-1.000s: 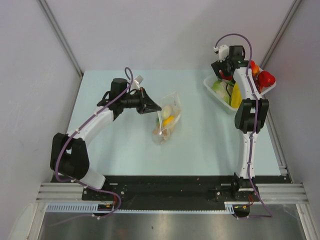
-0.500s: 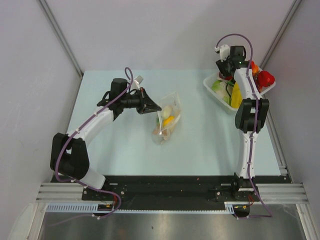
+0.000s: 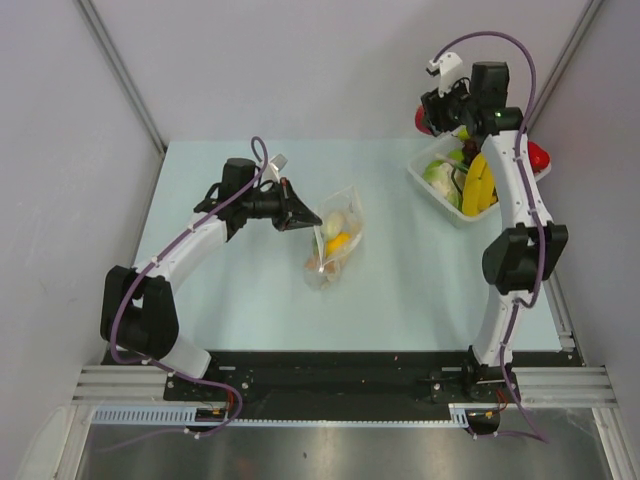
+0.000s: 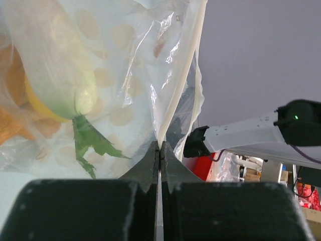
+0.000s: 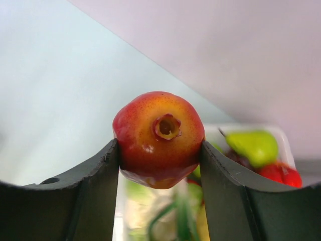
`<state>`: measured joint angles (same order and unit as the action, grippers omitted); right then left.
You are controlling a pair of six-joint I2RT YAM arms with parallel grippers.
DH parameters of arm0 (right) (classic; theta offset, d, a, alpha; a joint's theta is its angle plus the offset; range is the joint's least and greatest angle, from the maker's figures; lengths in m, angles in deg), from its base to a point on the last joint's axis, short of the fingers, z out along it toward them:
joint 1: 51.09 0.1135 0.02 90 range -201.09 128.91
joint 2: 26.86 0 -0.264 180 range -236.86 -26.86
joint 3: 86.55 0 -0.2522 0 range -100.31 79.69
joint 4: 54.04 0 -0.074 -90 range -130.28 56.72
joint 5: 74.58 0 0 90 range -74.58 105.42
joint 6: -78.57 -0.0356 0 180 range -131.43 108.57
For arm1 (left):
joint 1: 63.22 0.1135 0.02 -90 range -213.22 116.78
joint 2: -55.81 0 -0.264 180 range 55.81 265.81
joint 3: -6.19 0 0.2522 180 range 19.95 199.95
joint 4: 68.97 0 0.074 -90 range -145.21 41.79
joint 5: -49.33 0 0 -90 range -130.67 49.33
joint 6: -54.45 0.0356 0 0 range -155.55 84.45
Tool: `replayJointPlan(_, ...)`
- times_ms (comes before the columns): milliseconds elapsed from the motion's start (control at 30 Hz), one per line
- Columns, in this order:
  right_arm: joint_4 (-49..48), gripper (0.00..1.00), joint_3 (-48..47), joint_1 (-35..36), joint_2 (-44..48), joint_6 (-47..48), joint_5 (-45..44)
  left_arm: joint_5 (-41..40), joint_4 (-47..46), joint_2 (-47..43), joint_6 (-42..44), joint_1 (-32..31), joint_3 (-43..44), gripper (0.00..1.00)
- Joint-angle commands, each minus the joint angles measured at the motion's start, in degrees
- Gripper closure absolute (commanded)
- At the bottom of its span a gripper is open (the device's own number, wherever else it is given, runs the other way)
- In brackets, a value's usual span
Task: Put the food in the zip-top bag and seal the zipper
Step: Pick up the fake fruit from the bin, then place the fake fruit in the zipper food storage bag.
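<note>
Left pincer (image 4: pixel 159 149) is pressed together on the pale zipper (image 4: pixel 176 90) edge of the zip-top bag (image 3: pixel 335 240). Just beyond its tips, a green-topped radish (image 4: pixel 55 70) and an orange piece (image 4: pixel 12 125) are seen through the dotted film, so part of the food is judged bagged. Right pincer (image 5: pixel 159 150) is pinched around a red-and-yellow fruit (image 5: pixel 158 135), held above the white basket (image 3: pixel 430 195) and well apart from the bag. More fruit is left in the basket below it. The zipper is probably unsealed, though the mouth is poorly seen.
</note>
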<state>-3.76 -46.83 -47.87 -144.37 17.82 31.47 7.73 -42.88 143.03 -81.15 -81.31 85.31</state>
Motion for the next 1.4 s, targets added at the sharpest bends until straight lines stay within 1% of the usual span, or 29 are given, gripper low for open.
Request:
replayJointPlan(0,3.3,0.77,5.65,5.54,12.45,-0.86,18.1,1.17,0.32,-1.35,2.01,0.07,1.87,1.0)
replayJointPlan(33,3.39,0.78,7.41,6.61,14.31,-1.21,19.7,1.08,0.41,-1.35,1.92,-0.02,1.96,1.0)
replayJointPlan(67,3.91,0.78,11.17,8.01,15.98,-0.78,23.11,1.17,0.14,-1.44,2.1,-0.02,2.05,1.0)
replayJointPlan(100,3.74,0.79,13.21,10.98,19.48,-0.69,23.75,1.17,0.23,-1.35,2.01,-0.02,2.05,1.0)
replayJointPlan(167,2.78,0.79,17.6,14.69,22.58,-0.6,24.72,1.26,0.23,-1.35,1.92,-0.02,2.05,1.0)
replayJointPlan(200,2.69,0.78,21.45,18.36,25.46,0.09,25.08,1.43,0.32,-1.35,1.92,-0.02,2.14,1.0)
replayJointPlan(233,2.77,0.78,23.66,20.22,26.71,0.88,25.08,1.26,0.58,-1.61,2.01,-0.02,2.14,1.0)
replayJointPlan(300,2.16,0.78,29.19,24.0,28.74,3.42,21.84,1.26,0.67,-1.79,2.1,-0.02,2.23,1.0)
replayJointPlan(367,1.9,0.78,32.02,27.7,30.06,4.75,19.47,1.08,0.93,-2.05,2.36,-0.02,2.4,1.0)
replayJointPlan(467,4.52,0.79,33.44,30.17,28.14,6.43,17.96,1.08,1.28,-2.23,2.63,-0.02,2.66,1.0)
replayJointPlan(633,6.55,0.8,33.27,30.26,24.18,3.45,18.92,1.17,1.28,-2.58,2.54,0.07,2.75,1.0)
replayJointPlan(667,7.69,0.8,33.09,30.35,23.22,3.09,20.14,1.26,1.37,-2.58,2.54,-0.02,2.84,1.0)
replayJointPlan(767,12.17,0.71,30.29,30.18,21.55,2.47,24.19,1.08,1.64,-2.76,2.71,-0.02,2.75,1.0)
replayJointPlan(800,13.75,0.54,29.41,29.91,21.1,2.47,25.51,1.08,1.64,-2.76,2.71,-0.02,2.75,1.0)
replayJointPlan(867,17.53,0.26,27.04,28.78,20.31,1.25,29.11,1.08,1.55,-2.67,2.71,-0.02,2.67,1.0)
replayJointPlan(900,18.5,0.0,26.33,28.07,20.48,0.63,30.43,1.25,1.55,-2.67,2.71,-0.02,2.66,1.0)
replayJointPlan(933,18.86,0.0,25.71,27.37,20.57,-0.5,32.27,1.26,1.46,-2.67,2.8,-0.02,2.66,1.0)
replayJointPlan(967,18.6,0.0,24.4,26.58,21.01,-3.73,33.07,1.17,1.46,-2.67,2.8,-0.02,2.66,1.0)
replayJointPlan(1033,17.11,0.0,23.16,23.59,21.71,-7.35,34.04,1.25,1.64,-2.67,2.98,-0.02,2.66,1.0)
replayJointPlan(1067,16.14,0.0,22.99,22.28,22.06,-9.28,34.3,1.26,1.64,-2.67,3.06,-0.02,2.49,1.0)
replayJointPlan(1100,15.09,0.01,23.16,20.18,23.02,-13.31,34.39,1.34,1.72,-2.67,3.07,-0.02,2.58,1.0)
replayJointPlan(1133,13.95,0.02,23.25,19.29,23.47,-14.39,33.35,1.26,1.64,-2.84,3.15,-0.02,2.49,1.0)
replayJointPlan(1200,13.15,0.09,24.56,18.49,24.96,-16.67,29.93,1.17,1.55,-3.02,3.24,0.07,2.23,1.0)
replayJointPlan(1233,12.1,0.12,25.52,18.49,25.4,-17.56,24.95,1.08,1.55,-3.11,3.33,-0.02,2.22,1.0)
replayJointPlan(1267,11.57,0.2,26.58,18.49,25.93,-18.7,23.08,1.17,1.64,-3.2,3.33,-0.02,2.14,1.0)
replayJointPlan(1333,10.78,0.27,30.27,18.83,26.81,-21.42,18.87,0.99,1.55,-3.28,3.5,0.07,1.96,1.0)
replayJointPlan(1367,10.77,0.29,31.24,19.1,26.9,-21.78,18.32,0.82,1.55,-3.37,3.59,-0.02,1.96,1.0)
